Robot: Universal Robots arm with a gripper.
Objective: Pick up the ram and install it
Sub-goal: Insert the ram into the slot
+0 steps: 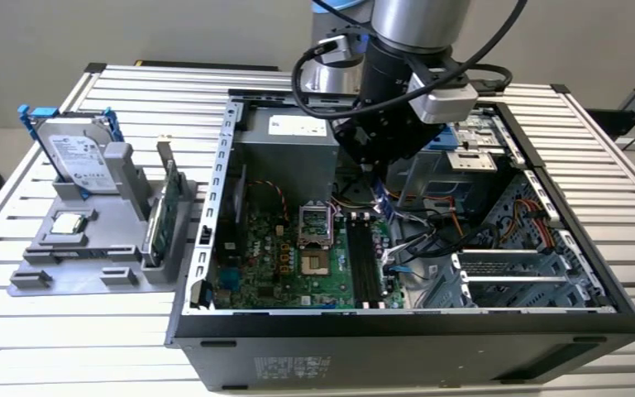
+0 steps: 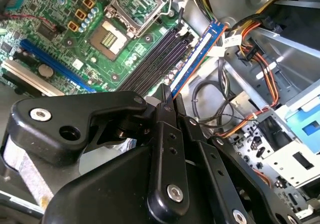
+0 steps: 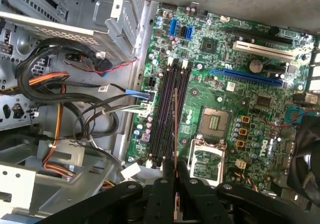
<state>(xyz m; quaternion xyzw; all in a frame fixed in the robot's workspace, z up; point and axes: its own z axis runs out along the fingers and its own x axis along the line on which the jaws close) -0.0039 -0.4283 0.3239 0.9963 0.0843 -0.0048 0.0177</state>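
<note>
We judge the pick-up step complete and the installation step open; the end effector point(image 2: 167, 101) is clenched on the ram point(image 2: 196, 59), which shows in the second wrist view as a thin blue-edged stick running out from between the closed fingertips, and in the first wrist view as a narrow edge-on strip point(image 3: 175, 119) rising from the same pinch point; the ram is therefore held at one end and projects away from the end effector toward the motherboard point(image 3: 225, 84); in the first wrist view we see the strip lying in line with the memory slots point(image 3: 167, 114), a row of long dark parallel sockets beside the open processor socket point(image 3: 215, 124); all the slots we can see appear vacant, so we judge the ram not yet seated; whether its far edge touches a slot or hangs just above it we cannot tell; in the exterior view the arm reaches down into the open computer case point(image 1: 218, 248) on the worktop point(image 1: 627, 165), with the end effector point(image 1: 379, 178) low inside it over the slot area; beside the case, on the exterior view's left, a grey parts holder point(image 1: 75, 256) carries a hard drive point(image 1: 75, 153), a small square processor chip point(image 1: 69, 223) and an upright green card point(image 1: 161, 215); what remains, as we judge it, is to press the ram home in a slot and let it go.
</note>
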